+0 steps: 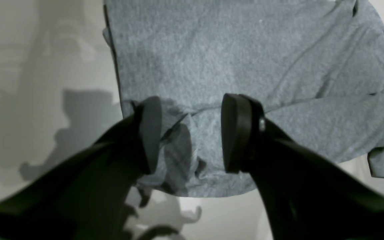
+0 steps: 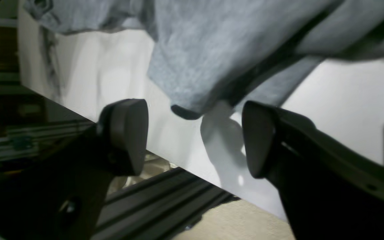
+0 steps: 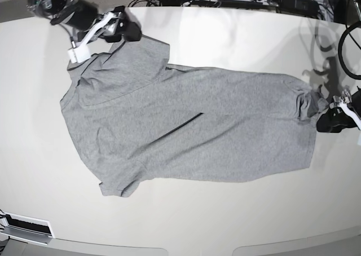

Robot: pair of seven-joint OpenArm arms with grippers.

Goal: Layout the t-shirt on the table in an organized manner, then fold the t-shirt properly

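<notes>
> **fold_fan:** wrinkles at the hem end are my worry. the grey t-shirt (image 3: 186, 129) lies spread across the off-white surface (image 3: 237, 211), plain side up, one sleeve (image 3: 118, 184) sticking out toward the near edge. the left tool (image 1: 190, 133) hovers well above a bunched corner (image 1: 178, 156) of the hem, pads apart with cloth below them, not pinching yet as far as i can tell. if it comes down and closes there it probably grabs several layers and drags the bunch along instead of flattening it.
>
> **servo_sam:** agreed, and the other side looks dicier to me. the right tool (image 2: 195, 136) is spread wide open too, holding nothing, and in its wrist view a tip of fabric (image 2: 187, 111) hangs right by the surface's edge with dark frame rails (image 2: 165, 193) below. a sloppy tug could pull that corner off the edge.
>
> **fold_fan:** there's also a long diagonal crease (image 3: 179, 126) through the middle of the body. if both ends pull unevenly it likely gets worse, and any fold made over it would come out crooked.
>
> **servo_sam:** yeah. the pads aren't touching the surface yet either.
</notes>
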